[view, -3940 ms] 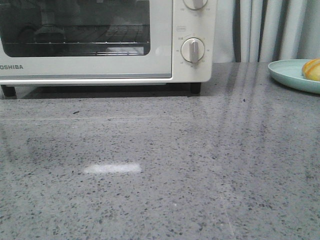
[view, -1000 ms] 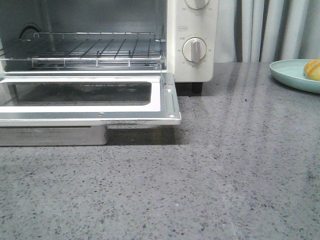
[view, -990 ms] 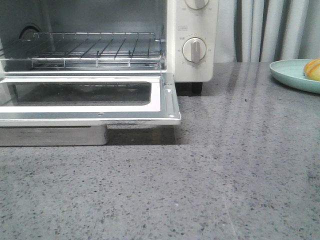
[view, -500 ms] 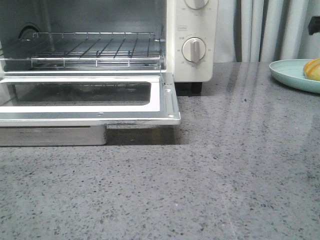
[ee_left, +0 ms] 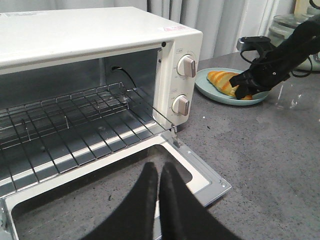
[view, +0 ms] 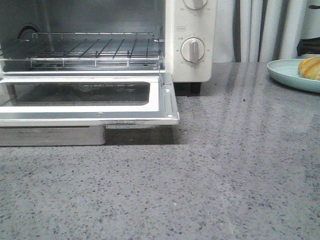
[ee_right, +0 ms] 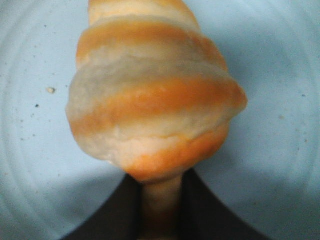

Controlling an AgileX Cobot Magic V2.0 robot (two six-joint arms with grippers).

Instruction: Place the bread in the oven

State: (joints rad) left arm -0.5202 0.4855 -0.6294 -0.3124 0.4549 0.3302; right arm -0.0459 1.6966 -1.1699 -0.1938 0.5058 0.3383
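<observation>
The bread (ee_right: 155, 95), a golden-brown roll with cream stripes, lies on a pale blue plate (ee_right: 280, 75). My right gripper (ee_right: 160, 185) has its fingers closed on the bread's near tip. The left wrist view shows the same: my right gripper (ee_left: 245, 87) at the bread (ee_left: 225, 81) on the plate (ee_left: 210, 90). The front view shows the bread (view: 310, 68) at the far right. The cream oven (view: 195, 65) stands at the left, its door (view: 90, 112) dropped open and its wire rack (view: 95, 50) bare. My left gripper's fingers are out of view.
The plate (view: 285, 72) sits at the table's far right edge in the front view, with part of my right arm (view: 309, 47) above it. A metal tray (view: 50, 136) shows under the door. Grey curtains hang behind. A glass jar (ee_left: 285, 25) stands beyond the plate.
The oven door, shut 3.9 s ago, has been open for the last second. In the last half second my right arm came lower at the top right, over the plate.
</observation>
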